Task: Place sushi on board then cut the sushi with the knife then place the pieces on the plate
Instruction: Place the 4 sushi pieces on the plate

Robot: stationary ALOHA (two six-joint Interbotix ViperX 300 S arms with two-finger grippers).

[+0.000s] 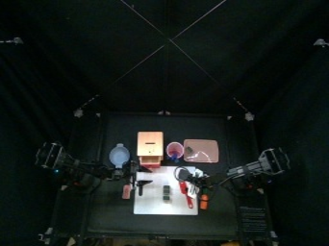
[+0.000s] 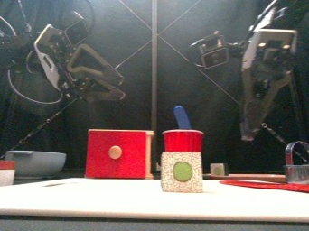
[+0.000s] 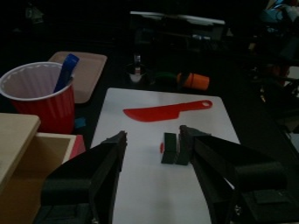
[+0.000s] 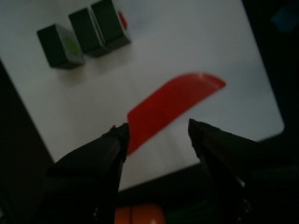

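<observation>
As the sushi roll (image 1: 164, 195) lies near the middle of the white board (image 1: 152, 207) at the table's centre, its long axis running 12 to 6 with three dark blocks in a row, the first step is judged done. Whether the blocks are already parted cannot be told. The red knife (image 4: 170, 109) lies flat on the same board at about 3 o'clock of the roll, near it but not touching, and its length runs roughly parallel, 12 to 6. The right tool (image 4: 156, 127) hangs over the knife with jaws spread and empty, the blade passing under the gap between them. The left tool (image 3: 152, 136) stands at 9 o'clock of the roll, also spread and holding nothing, its opening facing the blocks. The right arm is plainly the nearer to the knife and the left to the roll. The coming move is judged to turn on the right tool meeting the knife across its narrow width. The pink tray (image 1: 202, 149) waits at 1 o'clock behind the board, beside the red cup (image 1: 174, 149)
</observation>
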